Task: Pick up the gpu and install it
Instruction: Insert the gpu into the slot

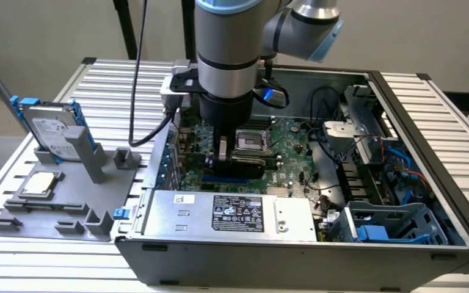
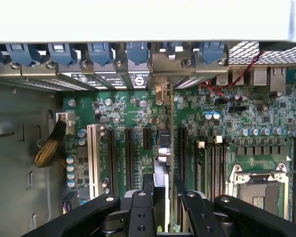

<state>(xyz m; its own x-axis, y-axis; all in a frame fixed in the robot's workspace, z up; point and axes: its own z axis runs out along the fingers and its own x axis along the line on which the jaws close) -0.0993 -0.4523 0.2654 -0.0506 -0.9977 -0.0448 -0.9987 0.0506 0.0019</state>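
Observation:
The gpu (image 2: 163, 148) stands on edge over the green motherboard (image 2: 123, 113), seen edge-on in the wrist view. Its silver bracket (image 2: 160, 93) sits at the case's rear slot openings. My gripper (image 2: 165, 197) is shut on the card's upper edge, one black finger (image 2: 140, 200) on each side. In the exterior view the gripper (image 1: 234, 157) reaches down into the open computer case (image 1: 430, 183), and the card's black face (image 1: 243, 166) shows just above a blue expansion slot (image 1: 222, 181). Whether the card is seated in a slot I cannot tell.
The CPU socket (image 2: 256, 190) lies open beside the card. A power supply (image 1: 226, 212) and a blue drive cage (image 1: 389, 229) fill the case's near side. On the exterior view's left, a grey fixture (image 1: 96, 165) holds a hard drive with blue rails (image 1: 51, 131) and a processor chip (image 1: 39, 183).

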